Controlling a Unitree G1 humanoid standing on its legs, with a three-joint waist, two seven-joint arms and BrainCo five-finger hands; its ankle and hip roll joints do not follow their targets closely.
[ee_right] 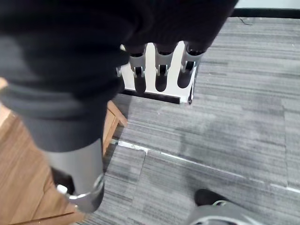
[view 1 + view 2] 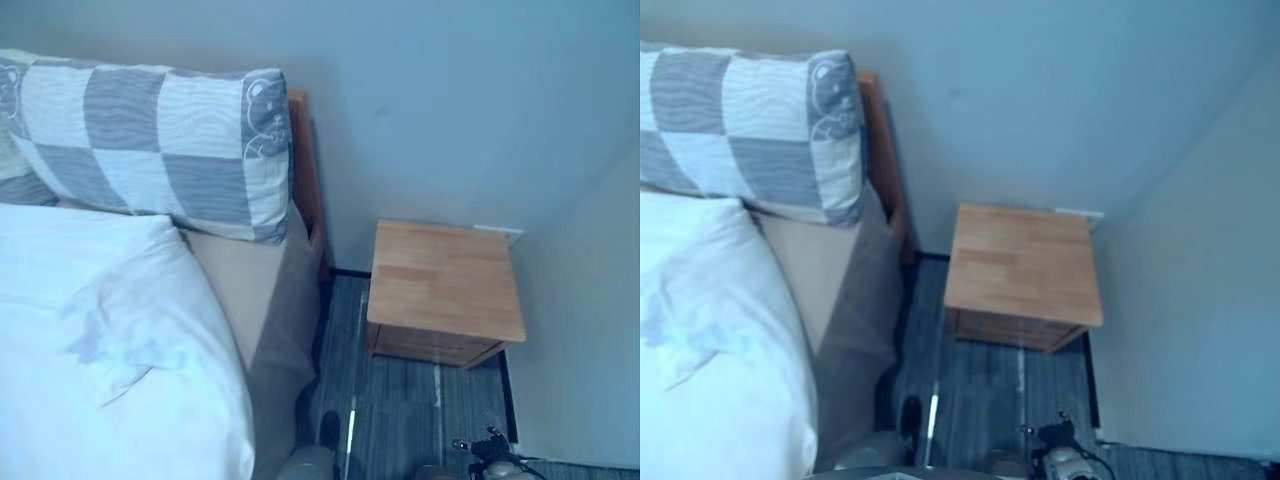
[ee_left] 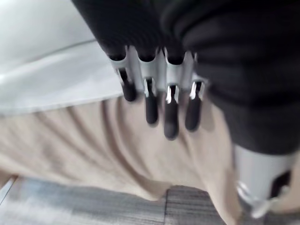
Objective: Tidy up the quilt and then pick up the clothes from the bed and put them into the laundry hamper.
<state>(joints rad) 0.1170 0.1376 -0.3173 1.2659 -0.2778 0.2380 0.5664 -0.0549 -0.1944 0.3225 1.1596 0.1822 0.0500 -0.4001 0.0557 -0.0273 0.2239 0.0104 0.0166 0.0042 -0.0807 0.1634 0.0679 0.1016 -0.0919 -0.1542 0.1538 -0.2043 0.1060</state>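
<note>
**Quilt up on the bed, both hands hanging loose by the floor**

So the white quilt (image 2: 110, 340) lies rumpled over the bed, its top edge just below the grey-and-white checked pillow (image 2: 150, 140) leaning on the wooden headboard (image 2: 303, 170). The beige sheet (image 2: 255, 300) drapes down the bed's side. The left hand (image 3: 159, 93) hangs beside that sheet with fingers straight, grasping nothing — the quilt's edge shows just past it, apart from the fingertips. The right hand (image 1: 159, 70) hangs relaxed and empty over grey carpet (image 1: 234, 117), next to the wooden nightstand (image 2: 445, 280). No readable writing anywhere — the pillow just has a little bear outline.
</note>
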